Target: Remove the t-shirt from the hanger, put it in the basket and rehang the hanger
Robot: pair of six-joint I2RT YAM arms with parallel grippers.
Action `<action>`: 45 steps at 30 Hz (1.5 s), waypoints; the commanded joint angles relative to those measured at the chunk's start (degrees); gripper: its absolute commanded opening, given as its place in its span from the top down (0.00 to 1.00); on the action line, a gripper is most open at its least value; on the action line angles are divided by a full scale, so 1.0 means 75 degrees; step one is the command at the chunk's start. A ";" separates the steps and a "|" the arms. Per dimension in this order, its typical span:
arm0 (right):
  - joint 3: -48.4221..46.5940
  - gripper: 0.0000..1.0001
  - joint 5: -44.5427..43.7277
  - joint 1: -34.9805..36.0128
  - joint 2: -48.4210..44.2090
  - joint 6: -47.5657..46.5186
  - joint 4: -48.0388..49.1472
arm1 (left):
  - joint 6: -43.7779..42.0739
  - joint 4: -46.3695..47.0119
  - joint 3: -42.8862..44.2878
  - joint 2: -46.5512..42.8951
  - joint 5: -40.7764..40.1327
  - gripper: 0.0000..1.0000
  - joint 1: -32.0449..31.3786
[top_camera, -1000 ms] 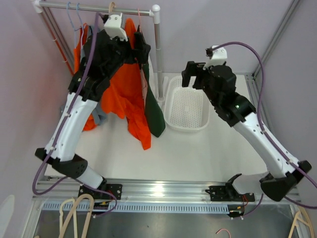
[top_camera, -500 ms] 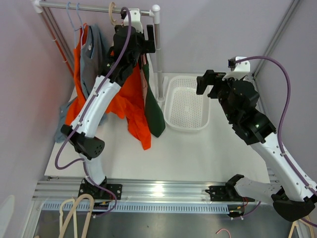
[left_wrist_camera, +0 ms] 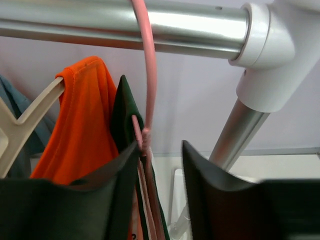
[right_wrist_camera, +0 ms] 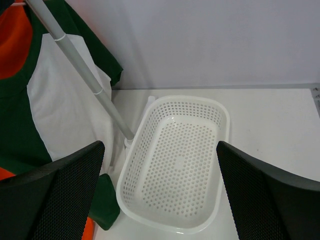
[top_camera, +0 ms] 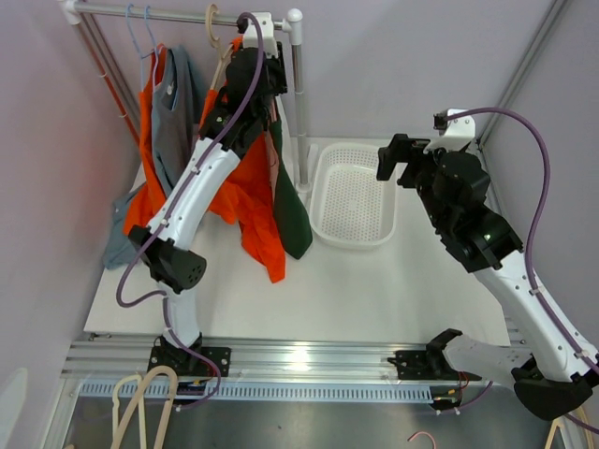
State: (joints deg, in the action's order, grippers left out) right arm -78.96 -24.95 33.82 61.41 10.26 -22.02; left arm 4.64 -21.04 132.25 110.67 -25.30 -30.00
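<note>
Right gripper (right_wrist_camera: pixel 159 146) hangs spread wide above the white basket (right_wrist_camera: pixel 187 100), whose holed floor shows bare. Further back, left gripper (left_wrist_camera: pixel 160 150) stands with jaws apart around the pink hanger's (left_wrist_camera: pixel 149 75) neck under the rail (left_wrist_camera: pixel 75 22). The green t-shirt (left_wrist_camera: pixel 122 110) hangs on that hanger.

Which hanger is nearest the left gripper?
The pink wire hanger, rightmost on the rail: its twisted neck sits within the left gripper. The cream hanger hangs further left.

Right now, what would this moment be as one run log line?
left tool: open, straddling neck of pink hanger | right tool: open, aimed at white basket | green t-shirt: on hanger
</note>
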 commanded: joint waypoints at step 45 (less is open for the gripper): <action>0.0824 0.03 0.2823 0.0398 -0.0370 -0.0557 0.0521 | -0.1569 0.3721 -0.4133 -0.4303 -0.1488 0.99 -0.1132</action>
State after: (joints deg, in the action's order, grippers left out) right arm -74.37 -10.11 33.82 59.70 9.72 -21.45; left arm -6.52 2.70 100.77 81.19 -32.67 -35.79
